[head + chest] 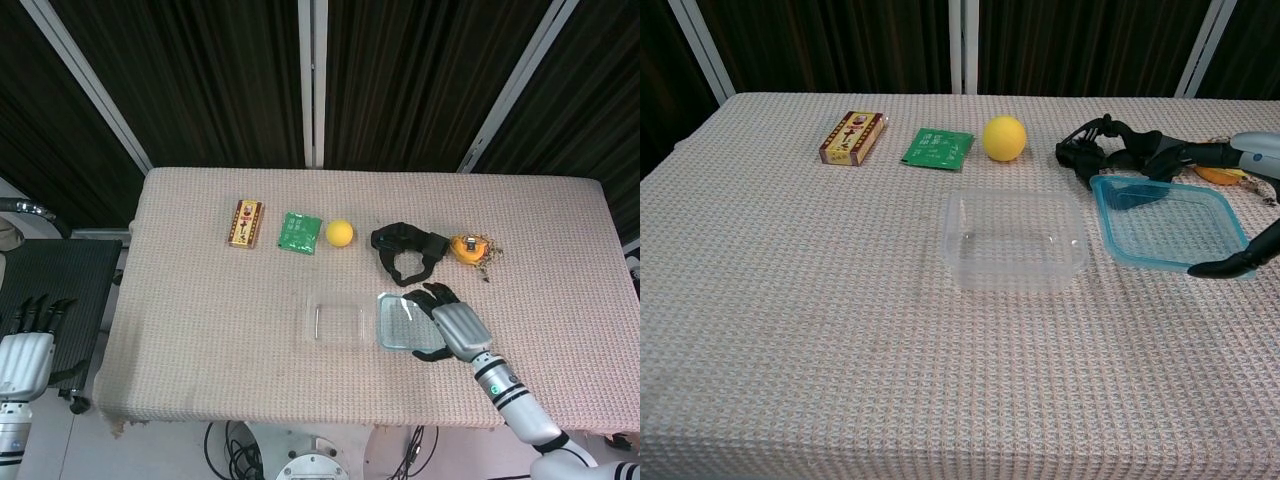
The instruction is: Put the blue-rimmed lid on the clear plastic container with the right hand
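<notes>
The right hand (447, 326) pinches the blue-rimmed lid (1167, 222) at its right edge, between thumb below and fingers above, holding it just right of the clear container (1014, 238), at centre frame on the table (790, 300). The grip looks shallow, so the lid could tilt or slip out while it travels. Its left rim could also catch the container's wall and push the light tub aside. The left hand (24, 346) hangs spread beside the table, lower left.
</notes>
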`<control>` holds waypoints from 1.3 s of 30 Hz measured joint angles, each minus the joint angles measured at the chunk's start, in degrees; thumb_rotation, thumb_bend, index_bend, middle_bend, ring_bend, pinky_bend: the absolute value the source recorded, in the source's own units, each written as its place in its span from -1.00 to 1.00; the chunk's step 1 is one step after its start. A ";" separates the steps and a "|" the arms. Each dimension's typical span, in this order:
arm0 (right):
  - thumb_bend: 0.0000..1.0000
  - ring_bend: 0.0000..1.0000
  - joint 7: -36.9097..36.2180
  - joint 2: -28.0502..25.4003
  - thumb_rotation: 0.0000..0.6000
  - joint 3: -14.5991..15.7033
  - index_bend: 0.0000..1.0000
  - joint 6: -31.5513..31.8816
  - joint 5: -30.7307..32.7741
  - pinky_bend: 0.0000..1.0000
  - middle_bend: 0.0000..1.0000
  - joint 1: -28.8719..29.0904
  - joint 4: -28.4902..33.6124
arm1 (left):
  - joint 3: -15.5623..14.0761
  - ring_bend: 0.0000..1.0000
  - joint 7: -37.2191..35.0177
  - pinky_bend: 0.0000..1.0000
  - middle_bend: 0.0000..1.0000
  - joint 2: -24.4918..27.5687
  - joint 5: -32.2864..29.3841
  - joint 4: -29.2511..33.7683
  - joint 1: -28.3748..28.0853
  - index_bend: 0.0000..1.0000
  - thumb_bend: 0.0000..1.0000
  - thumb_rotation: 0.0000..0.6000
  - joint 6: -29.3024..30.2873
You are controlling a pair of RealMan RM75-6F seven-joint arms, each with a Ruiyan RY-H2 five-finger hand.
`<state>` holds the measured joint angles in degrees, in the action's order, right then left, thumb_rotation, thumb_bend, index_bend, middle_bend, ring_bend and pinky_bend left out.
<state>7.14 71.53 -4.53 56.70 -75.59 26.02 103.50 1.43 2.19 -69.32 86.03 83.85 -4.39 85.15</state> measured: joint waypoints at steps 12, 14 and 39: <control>-0.70 -0.95 16.95 7.29 1.00 -4.57 -0.68 -2.07 20.77 -1.00 -0.19 9.31 6.00 | -0.26 -0.97 -0.83 -1.00 -0.72 0.10 0.71 -0.49 0.31 -0.72 -1.00 1.00 0.77; -0.70 -0.95 19.73 9.66 1.00 -5.20 -0.68 -1.42 24.47 -1.00 -0.19 11.18 6.26 | -0.29 -0.97 -1.15 -1.00 -0.72 0.03 0.71 -0.75 0.34 -0.72 -1.00 1.00 0.74; -0.70 -0.95 32.66 21.69 1.00 -5.58 -0.67 9.57 39.49 -1.00 -0.19 21.26 4.46 | -0.41 -0.97 -5.07 -1.00 -0.72 -1.61 1.09 -4.97 0.87 -0.72 -1.00 1.00 1.39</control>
<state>39.81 93.22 -10.11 66.27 -36.10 47.28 107.96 1.03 -2.87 -70.93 87.12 78.88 -3.52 86.54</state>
